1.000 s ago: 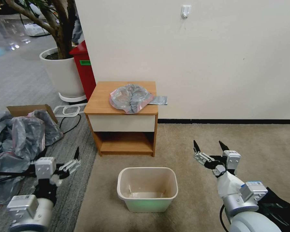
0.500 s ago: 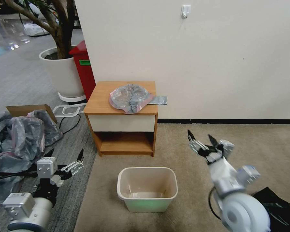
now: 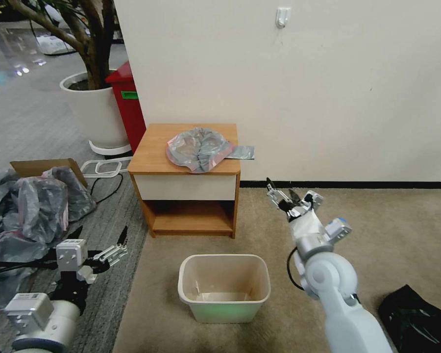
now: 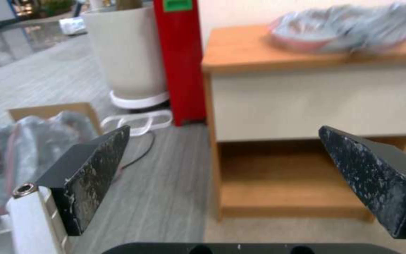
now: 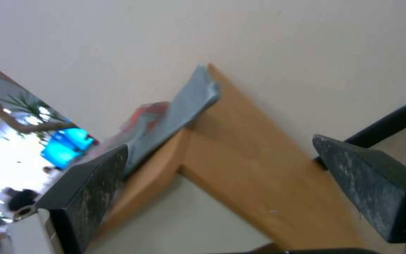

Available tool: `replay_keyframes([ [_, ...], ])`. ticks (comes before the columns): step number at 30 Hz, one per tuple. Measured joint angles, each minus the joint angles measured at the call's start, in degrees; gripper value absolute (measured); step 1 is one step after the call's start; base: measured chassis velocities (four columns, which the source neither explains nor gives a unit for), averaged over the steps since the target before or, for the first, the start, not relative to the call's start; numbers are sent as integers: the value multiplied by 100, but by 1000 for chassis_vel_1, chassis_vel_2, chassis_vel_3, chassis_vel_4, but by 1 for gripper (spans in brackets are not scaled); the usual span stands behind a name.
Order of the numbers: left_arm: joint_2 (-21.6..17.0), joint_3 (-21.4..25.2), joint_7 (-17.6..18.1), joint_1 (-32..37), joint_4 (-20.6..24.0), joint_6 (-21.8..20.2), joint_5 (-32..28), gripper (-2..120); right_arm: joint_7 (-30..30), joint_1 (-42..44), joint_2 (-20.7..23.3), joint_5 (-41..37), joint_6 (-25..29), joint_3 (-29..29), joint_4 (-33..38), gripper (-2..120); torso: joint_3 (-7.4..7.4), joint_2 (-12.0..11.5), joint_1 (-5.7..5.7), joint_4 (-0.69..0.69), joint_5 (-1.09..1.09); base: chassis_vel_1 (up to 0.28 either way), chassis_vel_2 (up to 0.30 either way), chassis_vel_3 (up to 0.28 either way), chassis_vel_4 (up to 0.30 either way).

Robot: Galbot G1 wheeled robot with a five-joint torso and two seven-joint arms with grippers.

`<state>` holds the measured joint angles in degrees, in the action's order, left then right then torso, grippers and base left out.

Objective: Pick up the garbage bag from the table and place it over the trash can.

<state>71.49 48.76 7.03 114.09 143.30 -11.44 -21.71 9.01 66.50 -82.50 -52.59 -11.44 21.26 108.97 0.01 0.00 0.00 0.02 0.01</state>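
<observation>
Right now the bag [image 3: 199, 148] lies crumpled on top of the desk [image 3: 152, 157], its pink-rimmed mouth toward the front edge and a flat grey flap sticking out past the desk's right side by the wall. Below and in front of the desk, the bin [image 3: 224, 288] stands upright on the carpet, with nothing over its rim. The right hand [image 3: 283, 192] is raised in the air just right of the desk, lower than the desktop and clear of the bag, its fingers apart; its wrist view looks up at the desk's corner and the overhanging flap [image 5: 184, 106] between the two spread fingers. The left hand [image 3: 100, 239] is held well above the grey floor, left of the desk and near a heap of grey bags [image 3: 39, 206], also with fingers apart and holding nothing.
</observation>
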Motion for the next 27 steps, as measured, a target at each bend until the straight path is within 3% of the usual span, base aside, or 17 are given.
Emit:
replay_keyframes([
  [5, 21, 26, -10, 81, -1, 77, 48, 100, -1, -353, -165, -469, -28, -78, -330, 100, 0, 0, 0, 0, -1, 0, 0, 0, 0],
  [11, 24, 42, -15, 114, -3, 97, 60, 100, -41, -1388, -532, -1286, -119, -81, -1423, 100, 0, 0, 0, -1, -2, 0, 0, 0, 0],
  [13, 24, 46, -15, 117, -3, 99, 61, 100, -44, -1443, -548, -1321, -129, -74, -1495, 100, 0, 0, 0, -2, -2, 0, 0, 0, 0],
  [17, 20, 96, -15, 190, -5, 133, 75, 100, -116, -1972, -741, -1628, -186, 19, -2342, 100, 0, 0, 0, -1, -1, 0, 0, 0, 0],
  [25, 44, 91, -14, 201, -5, 141, 77, 100, -295, -2347, -903, -1669, -180, 159, -2877, 99, 0, 0, 0, -2, -1, 0, 0, 0, 0],
  [27, 72, 70, -14, 210, -5, 142, 77, 100, -341, -2415, -954, -1674, -153, 190, -2969, 90, 0, 0, 0, -2, -1, 0, 0, 0, 0],
])
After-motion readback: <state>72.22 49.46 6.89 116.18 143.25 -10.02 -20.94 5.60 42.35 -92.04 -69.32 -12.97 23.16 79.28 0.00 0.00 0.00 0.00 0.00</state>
